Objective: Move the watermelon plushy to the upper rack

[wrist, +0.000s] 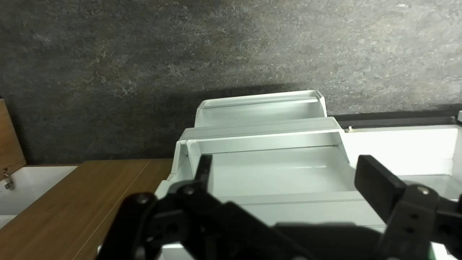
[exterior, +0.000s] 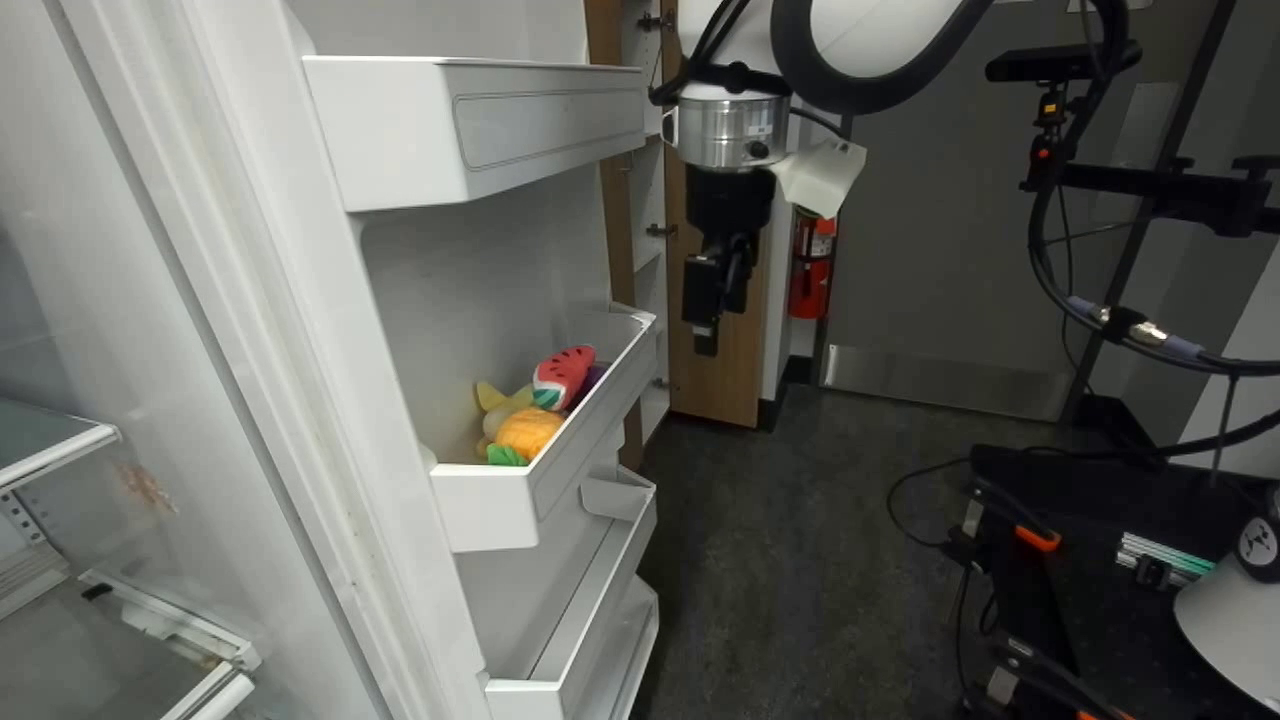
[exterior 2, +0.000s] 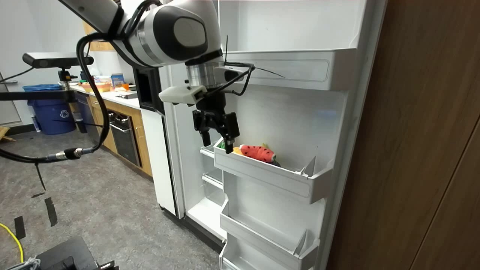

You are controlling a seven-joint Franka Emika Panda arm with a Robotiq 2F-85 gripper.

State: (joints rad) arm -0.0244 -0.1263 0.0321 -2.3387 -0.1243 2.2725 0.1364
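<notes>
The watermelon plushy is a red slice with dark seeds and a green and white rim. It lies tilted among other toys in the middle door tray, and it also shows in an exterior view. The upper rack is the topmost white door tray, also seen in an exterior view; its inside is hidden. My gripper is open and empty, pointing down outside the door, in front of the toy tray and below the upper rack's front. In the wrist view the open fingers frame the trays; the plushy is not visible there.
The middle tray also holds an orange-yellow pineapple toy, a pale yellow toy and something purple. Lower white trays sit below. A wooden panel stands beside the door. Fridge shelves lie inside.
</notes>
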